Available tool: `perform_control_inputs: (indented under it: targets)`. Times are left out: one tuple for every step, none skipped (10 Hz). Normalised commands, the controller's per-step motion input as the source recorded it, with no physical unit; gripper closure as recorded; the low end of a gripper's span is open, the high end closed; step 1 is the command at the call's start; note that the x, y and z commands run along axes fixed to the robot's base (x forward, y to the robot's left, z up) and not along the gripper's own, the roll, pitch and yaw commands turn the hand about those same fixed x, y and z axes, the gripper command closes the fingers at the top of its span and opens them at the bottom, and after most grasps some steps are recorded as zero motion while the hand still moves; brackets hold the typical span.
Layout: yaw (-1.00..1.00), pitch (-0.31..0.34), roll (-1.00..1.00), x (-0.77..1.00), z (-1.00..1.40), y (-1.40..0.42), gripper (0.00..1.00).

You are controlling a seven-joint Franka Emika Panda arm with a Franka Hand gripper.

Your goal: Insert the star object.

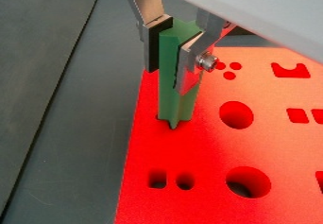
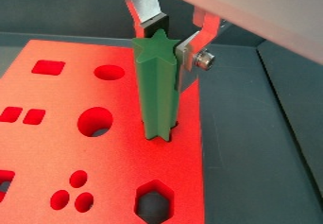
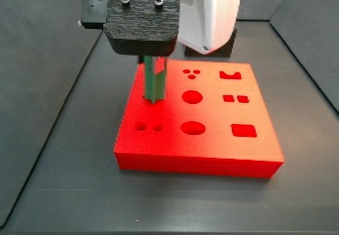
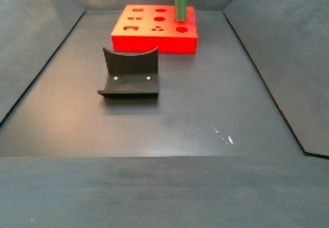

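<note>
In a side view, the fixture (image 4: 130, 73) sits on the dark floor, well apart from the red block (image 4: 157, 30) behind it. Over the block's edge, the gripper (image 2: 169, 36) clamps the top of the star object (image 2: 157, 88), which stands upright, its lower end in a hole.
</note>
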Motion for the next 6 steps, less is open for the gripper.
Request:
perform_control_inputs:
  targets:
    - [0.00,0.000,-0.09,-0.01,-0.70,0.25,1.00]
    - [0.00,0.003,0.00,-0.20,-0.63,0.23,1.00]
    - [0.00,0.080,0.02,-0.39,-0.43,0.18,1.00]
    - [-0.06,0.047,0.07,-0.45,-0.30,0.00,1.00]
    - [-0.10,0.019,0.05,-0.33,-0.30,-0.11,1.00]
    - [0.00,0.000,0.00,0.00,0.00,0.00,1.00]
